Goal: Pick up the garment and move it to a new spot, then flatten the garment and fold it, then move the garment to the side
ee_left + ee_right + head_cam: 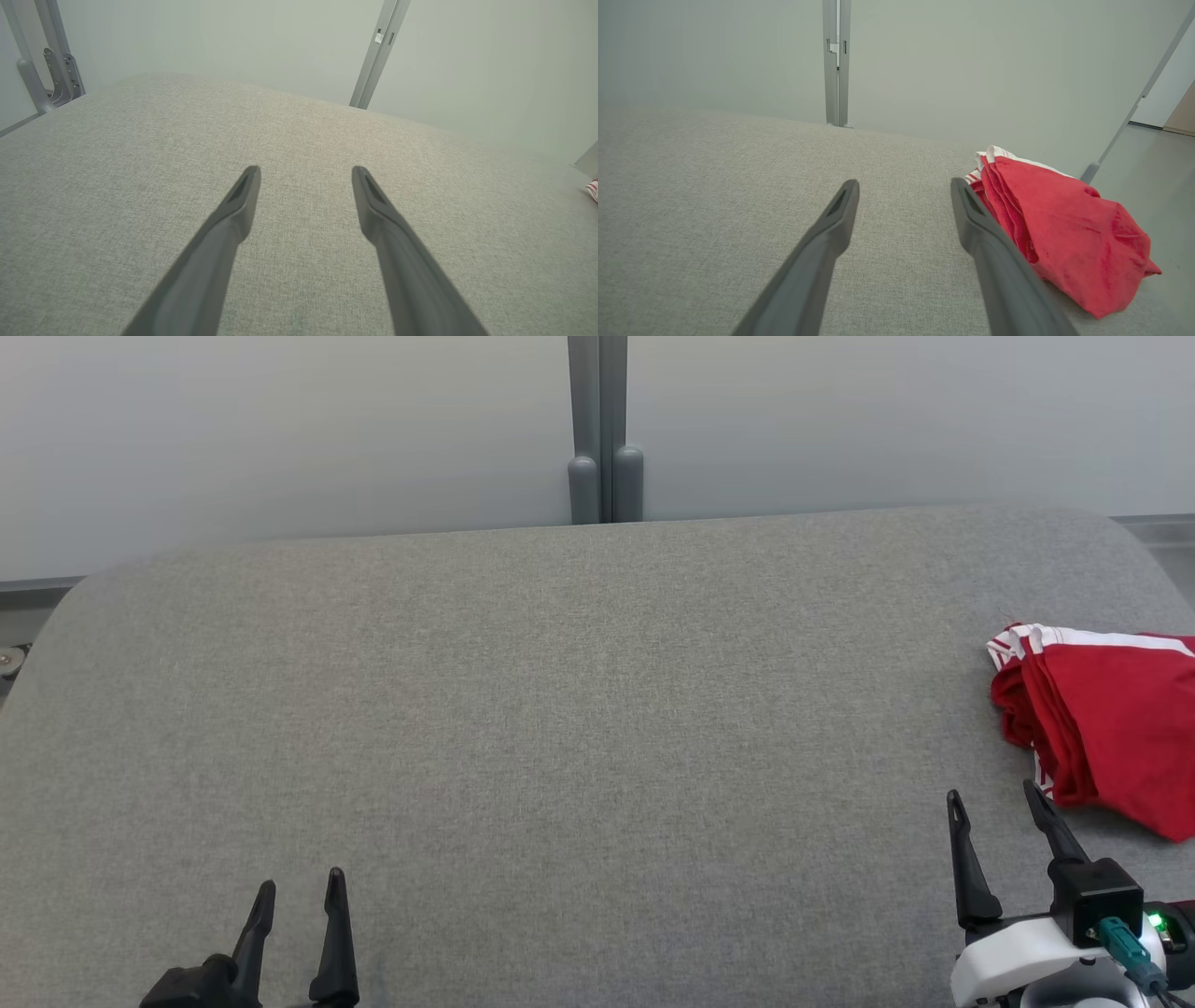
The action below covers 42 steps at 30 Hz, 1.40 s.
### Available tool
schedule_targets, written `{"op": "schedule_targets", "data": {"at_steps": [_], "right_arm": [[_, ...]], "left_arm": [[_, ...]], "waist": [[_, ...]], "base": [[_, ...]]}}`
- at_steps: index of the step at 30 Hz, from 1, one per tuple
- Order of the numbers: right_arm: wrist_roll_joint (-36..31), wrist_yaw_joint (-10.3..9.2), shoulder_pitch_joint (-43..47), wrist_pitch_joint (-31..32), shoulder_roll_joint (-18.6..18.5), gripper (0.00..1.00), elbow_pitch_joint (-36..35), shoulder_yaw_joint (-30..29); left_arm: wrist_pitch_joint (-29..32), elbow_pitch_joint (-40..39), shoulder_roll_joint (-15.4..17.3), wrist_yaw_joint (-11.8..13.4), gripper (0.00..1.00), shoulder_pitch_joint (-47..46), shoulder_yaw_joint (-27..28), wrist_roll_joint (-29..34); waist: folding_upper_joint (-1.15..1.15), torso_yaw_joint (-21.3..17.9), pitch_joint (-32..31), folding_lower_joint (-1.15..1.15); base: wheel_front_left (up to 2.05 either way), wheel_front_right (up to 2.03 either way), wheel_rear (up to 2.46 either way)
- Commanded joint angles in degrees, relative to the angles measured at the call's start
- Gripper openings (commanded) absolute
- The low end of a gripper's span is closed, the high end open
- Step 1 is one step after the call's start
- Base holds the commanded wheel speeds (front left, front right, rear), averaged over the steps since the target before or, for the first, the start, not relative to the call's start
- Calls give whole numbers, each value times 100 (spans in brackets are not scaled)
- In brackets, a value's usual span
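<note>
The garment [1106, 719] is red with white striped trim, bunched in folds at the right edge of the grey fabric surface [560, 709]. In the right wrist view the garment [1064, 233] lies just right of the right-hand finger. My right gripper [991, 798] is open at the lower right, its fingertips just short of the garment's near-left edge, nothing between them. My left gripper [301, 882] is open at the lower left, far from the garment, over bare fabric. A sliver of the garment [592, 190] shows at the right edge of the left wrist view.
A grey upright post [605, 429] stands behind the far edge of the surface against a pale wall. The surface has rounded far corners. Floor [1157, 154] shows past its right edge, beyond the garment.
</note>
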Motion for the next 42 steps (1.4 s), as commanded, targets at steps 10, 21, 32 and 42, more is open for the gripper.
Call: {"op": "schedule_targets", "data": {"at_steps": [10,21,32,42], "right_arm": [[-11,-1,-25,-1,4,100,2,6],[-22,2,57,9,52,0,133,33],[1081,1,-40,335,102,0,425,-38],[2291,0,-146,555,94,0,403,-10]], "left_arm": [[-1,-1,12,-1,100,-16,-7,-13],[19,117,-21,1,0,19,-23,-9],[271,277,-43,0,0,-121,40,-849],[531,240,-35,-2,0,-294,122,-1763]], "waist": [[0,-15,2,0],[0,-20,16,0],[0,-30,23,0],[0,-42,31,0]], "base": [[0,0,0],[0,0,0],[0,0,0],[0,0,0]]}}
